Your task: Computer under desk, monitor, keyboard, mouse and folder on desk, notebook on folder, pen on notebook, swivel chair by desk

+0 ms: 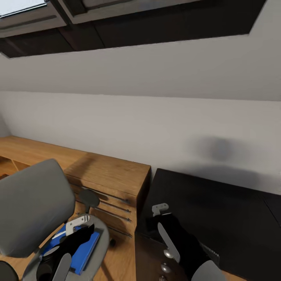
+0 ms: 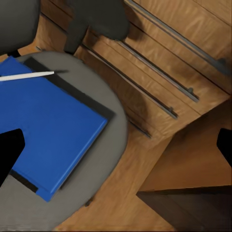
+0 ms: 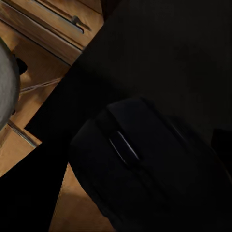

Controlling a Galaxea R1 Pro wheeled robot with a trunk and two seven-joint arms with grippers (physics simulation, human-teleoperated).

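Observation:
The grey swivel chair (image 1: 31,207) stands at the lower left, beside the desk (image 1: 218,218) with its glossy black top. The blue folder (image 2: 48,130) lies on the seat with a thin white pen (image 2: 26,76) across one corner. A dark strip (image 2: 72,89) runs along the folder's edge; I cannot tell if it is the notebook. My left gripper (image 1: 80,231) hovers open above the folder, fingers (image 2: 9,154) wide apart. My right gripper (image 1: 159,218) is over the desk's near corner, just above the dark mouse (image 3: 140,169). The computer and monitor are out of view; the keyboard shows partly behind my right arm.
A low light-wood counter (image 1: 101,171) with metal rails (image 1: 113,207) runs along the white wall left of the desk, close behind the chair. The desk's drawer unit with round silver knobs (image 1: 168,253) is directly below my right arm.

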